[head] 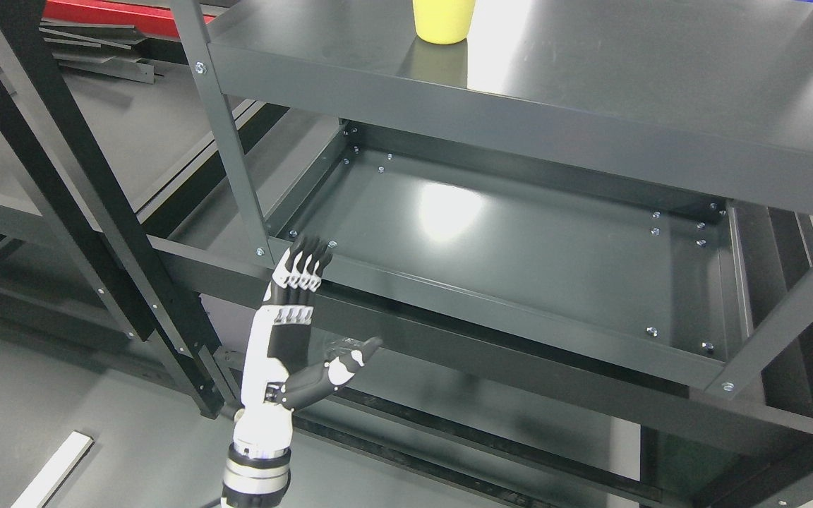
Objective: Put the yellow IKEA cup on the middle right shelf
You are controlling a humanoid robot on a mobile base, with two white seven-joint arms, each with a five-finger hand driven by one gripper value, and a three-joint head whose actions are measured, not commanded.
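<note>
Cup [443, 20]: yellow, stands on the upper shelf [590, 106], near its front edge.
Left hand [293, 331]: fingers straight and wide, holds nothing, before the lower shelf [519, 240] front-left corner.

a big dark grey metal rack [590, 296] fills most of the view. its flat boards are smooth and shiny, and bright light [449, 208] from above makes a white glow on the lower board. small silver bolts [706, 346] sit in the corners of that board. slanted grey posts [226, 134] hold the boards up. a thick black beam [89, 190] leans across the left side. behind it, more grey metal pieces [96, 60] lie flat, and a red thing [106, 13] shows at the top. the floor [18, 395] is dark grey and a bit shiny. a white strip [53, 471] lies on it at the bottom left.
</note>
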